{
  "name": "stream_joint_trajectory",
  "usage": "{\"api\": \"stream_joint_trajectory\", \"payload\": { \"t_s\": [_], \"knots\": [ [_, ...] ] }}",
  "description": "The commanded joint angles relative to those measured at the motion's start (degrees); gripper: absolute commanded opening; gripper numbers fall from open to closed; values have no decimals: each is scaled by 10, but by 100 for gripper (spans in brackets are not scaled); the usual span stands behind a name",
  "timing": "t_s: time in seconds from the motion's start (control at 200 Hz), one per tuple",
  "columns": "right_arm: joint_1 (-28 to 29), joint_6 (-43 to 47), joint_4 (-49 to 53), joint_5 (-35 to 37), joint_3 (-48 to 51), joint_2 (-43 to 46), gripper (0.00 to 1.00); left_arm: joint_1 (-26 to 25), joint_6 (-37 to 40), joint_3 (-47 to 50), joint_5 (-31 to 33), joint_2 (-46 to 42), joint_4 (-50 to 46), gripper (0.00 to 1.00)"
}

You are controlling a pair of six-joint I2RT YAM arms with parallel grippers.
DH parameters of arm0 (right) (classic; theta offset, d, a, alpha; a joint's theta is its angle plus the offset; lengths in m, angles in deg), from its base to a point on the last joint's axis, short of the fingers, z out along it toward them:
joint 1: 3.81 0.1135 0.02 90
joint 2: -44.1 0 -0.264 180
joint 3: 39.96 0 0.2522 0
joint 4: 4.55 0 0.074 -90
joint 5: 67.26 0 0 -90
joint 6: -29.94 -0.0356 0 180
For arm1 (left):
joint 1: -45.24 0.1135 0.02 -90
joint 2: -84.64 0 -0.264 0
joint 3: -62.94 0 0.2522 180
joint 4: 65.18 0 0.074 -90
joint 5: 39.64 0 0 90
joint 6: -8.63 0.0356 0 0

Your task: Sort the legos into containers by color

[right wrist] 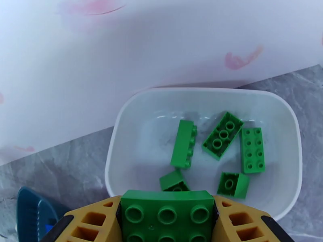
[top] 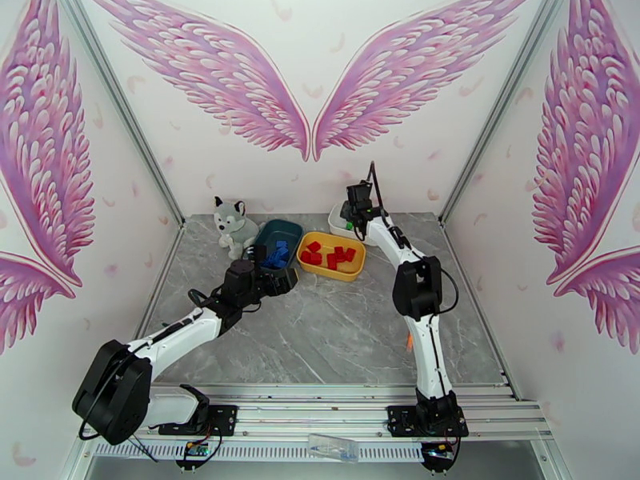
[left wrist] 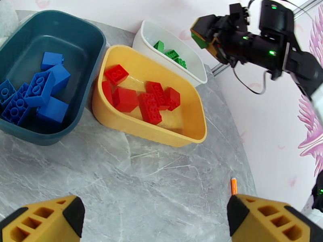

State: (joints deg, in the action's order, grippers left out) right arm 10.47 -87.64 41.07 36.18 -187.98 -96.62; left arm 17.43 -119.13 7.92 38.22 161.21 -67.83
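Observation:
Blue legos (left wrist: 36,93) lie in the teal container (left wrist: 80,41), red legos (left wrist: 141,99) in the yellow container (left wrist: 133,122), and several green legos (right wrist: 220,136) in the white container (right wrist: 202,90). My right gripper (right wrist: 167,222) is shut on a green lego (right wrist: 167,214) and hovers above the near rim of the white container (top: 336,222). The left wrist view shows that gripper (left wrist: 202,35) high over the white container (left wrist: 193,61). My left gripper (left wrist: 155,218) stands open over bare table, just in front of the teal container (top: 280,234) and the yellow one (top: 332,270).
A grey-and-white plush husky (top: 234,226) sits at the back left beside the teal container. A small orange stick (left wrist: 233,186) lies on the table near the right arm. Walls close the table on three sides. The marble middle of the table (top: 336,330) is bare.

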Motion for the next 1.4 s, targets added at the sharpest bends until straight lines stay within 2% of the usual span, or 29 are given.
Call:
{"api": "stream_joint_trajectory", "payload": {
  "t_s": [0.0,0.13,0.225,0.41,0.525,0.635,0.775,0.94,1.025,1.06,1.08,1.105,1.175,1.235,1.325,1.395],
  "knots": [
    [-19,-6,49,-37,-71,-43,41,-4,-1,11,13,-22,3,99],
    [-25,-5,45,-54,-73,-48,61,-6,2,15,22,-37,0,99],
    [-24,-2,47,-62,-47,-26,69,-6,8,21,36,-53,-2,99],
    [-23,7,-13,-60,124,92,84,-8,19,35,66,-95,-9,99],
    [-20,9,-46,-56,246,184,84,-10,34,44,79,-127,-10,99],
    [-19,3,-109,-68,397,296,85,-11,54,59,121,-172,-17,99],
    [-20,10,-156,-58,557,441,88,-12,87,76,214,-255,-43,99],
    [-20,27,-195,-27,713,599,91,-14,136,133,337,-363,-2,99],
    [-20,57,-260,-11,804,690,93,-15,165,139,407,-390,-19,99],
    [-19,97,-310,-6,846,723,95,-15,175,137,434,-391,-28,99],
    [-20,122,-343,-7,873,740,99,-14,180,137,448,-391,-30,99],
    [-20,148,-375,2,901,759,99,-14,190,138,461,-389,-30,99],
    [-20,173,-445,79,976,802,99,-10,201,152,491,-389,-20,99],
    [-20,180,-555,143,1052,825,99,-4,239,183,501,-389,39,99],
    [-28,250,-707,99,1133,830,100,16,285,230,512,-380,139,99],
    [-28,273,-669,112,1124,805,99,50,310,243,521,-351,153,99]
  ]
}}
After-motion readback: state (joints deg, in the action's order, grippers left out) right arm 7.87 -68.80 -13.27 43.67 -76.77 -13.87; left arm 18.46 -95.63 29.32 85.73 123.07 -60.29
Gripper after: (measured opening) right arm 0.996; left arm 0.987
